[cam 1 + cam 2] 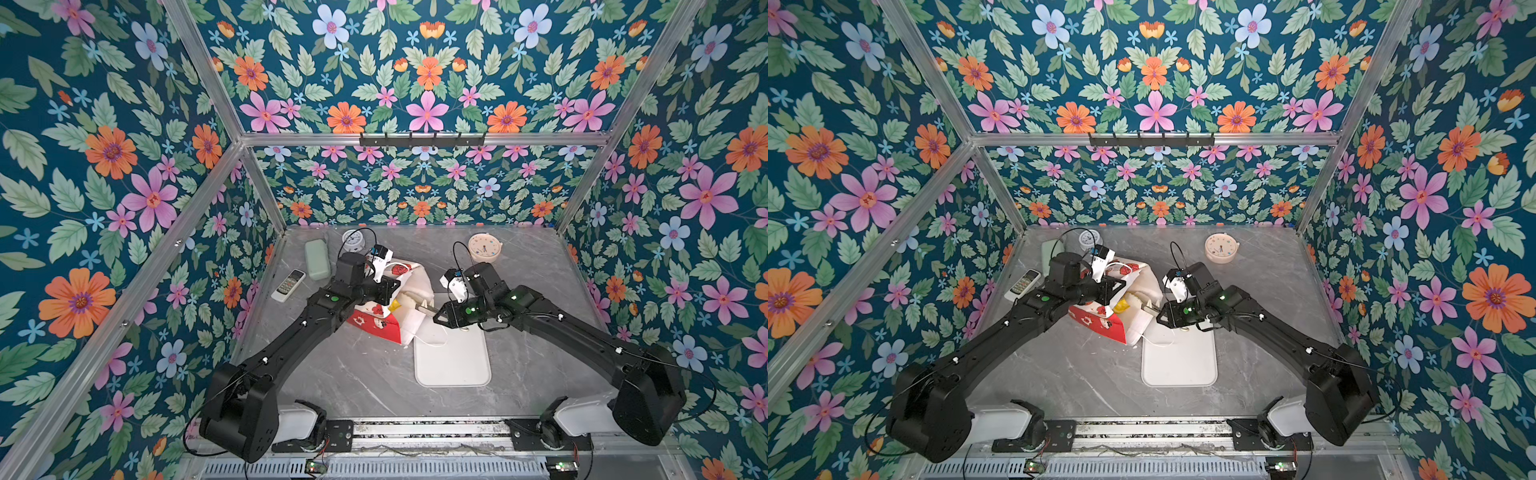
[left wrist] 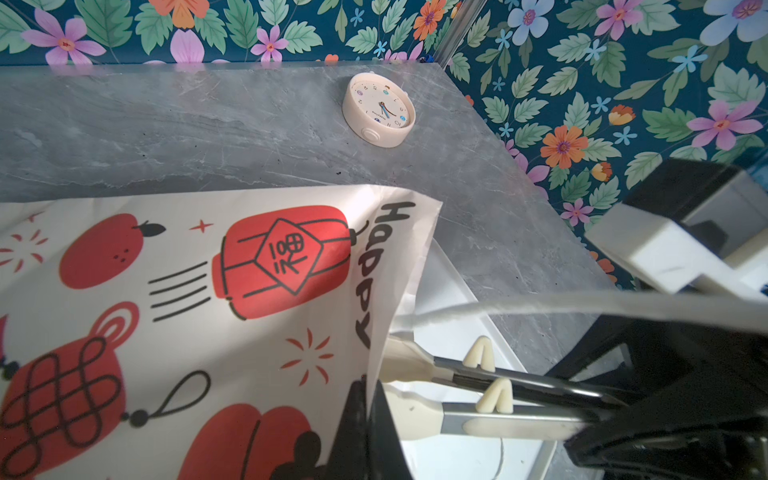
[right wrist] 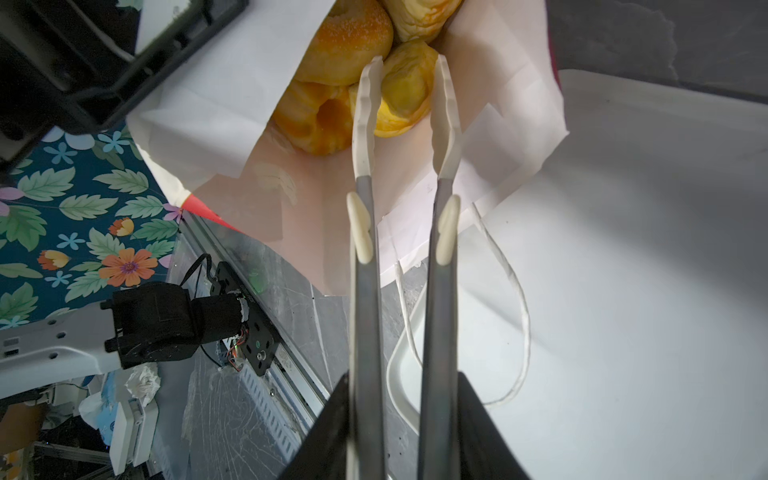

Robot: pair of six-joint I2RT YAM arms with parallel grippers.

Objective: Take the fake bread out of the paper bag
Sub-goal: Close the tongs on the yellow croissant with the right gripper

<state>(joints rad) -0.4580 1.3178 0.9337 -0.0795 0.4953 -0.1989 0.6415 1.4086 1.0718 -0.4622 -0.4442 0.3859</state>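
Counter (image 1: pixel 353 382): grey marbled top, both arms reaching in over it.

Tray (image 1: pixel 453 365): white with rounded corners, flat on the counter, right of centre in both top views.

Paper bag (image 1: pixel 378 323): tipped over just left of the tray, with the red band low and white paper with red lantern prints above. The mouth gapes toward the right arm. Its lower rim overlaps the tray's far corner.

Left pincer (image 2: pixel 368 395): pressed together on the bag's upper rim, paper pinched between the fingers.

Right pincer (image 3: pixel 401 436): clamped on the handles of metal tongs (image 3: pixel 365 311). The tongs' cream tips are inside the bag mouth, spread, one on each side of a folded pastry. Cannot tell whether they touch it.

Fake bread (image 3: pixel 405 89): several glossy yellow pieces, all inside the bag. Beside the straddled one are a sugared ring (image 3: pixel 345 41) and a piece with a hollow centre (image 3: pixel 316 120).

Cord handle (image 3: pixel 523 316): loose white loop lying on the tray.
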